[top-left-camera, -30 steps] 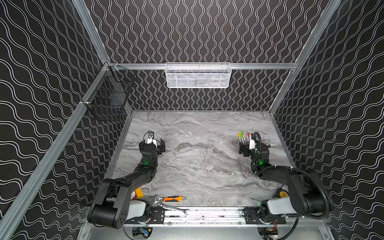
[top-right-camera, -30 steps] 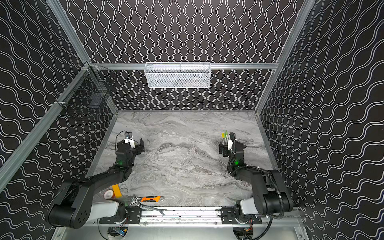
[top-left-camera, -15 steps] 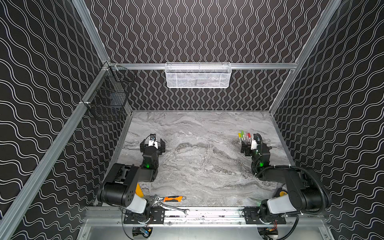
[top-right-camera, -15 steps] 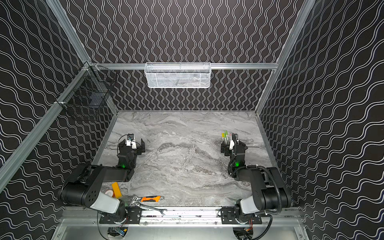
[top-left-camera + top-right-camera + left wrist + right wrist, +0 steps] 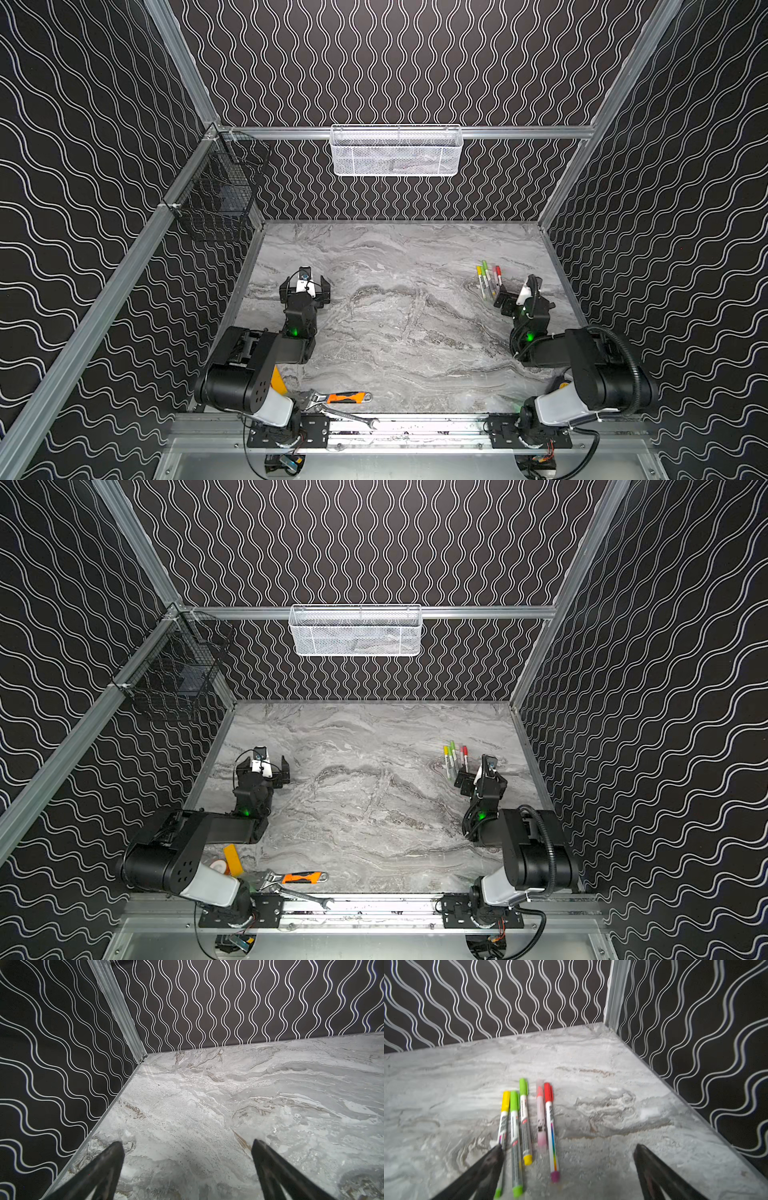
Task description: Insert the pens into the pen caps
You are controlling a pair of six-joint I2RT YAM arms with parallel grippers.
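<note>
Far left, a black wire basket hangs on the side wall, seen only in the top views. The left arm sits low near the left edge of the desk. Its wrist view shows only bare marble, the back-left corner and the left jaws spread wide, grasping nothing. At the front edge, in both top views, an orange-handled wrench and a steel spanner lie by the rail, out of both wrist views. A white mesh basket hangs on the back rail. The wide middle of the desk lies open between the arms. Toward the right, the pens lie side by side on the desk, near the right wall but apart from it, just beyond the right arm. Only the right wrist view shows that the pen caps, yellow, two lime and red, already sit on barrels, with a pale pink pen among them. The right jaws are released and wide, holding nothing; one tip overlaps the yellow-capped pen there, and I cannot tell whether they touch
</note>
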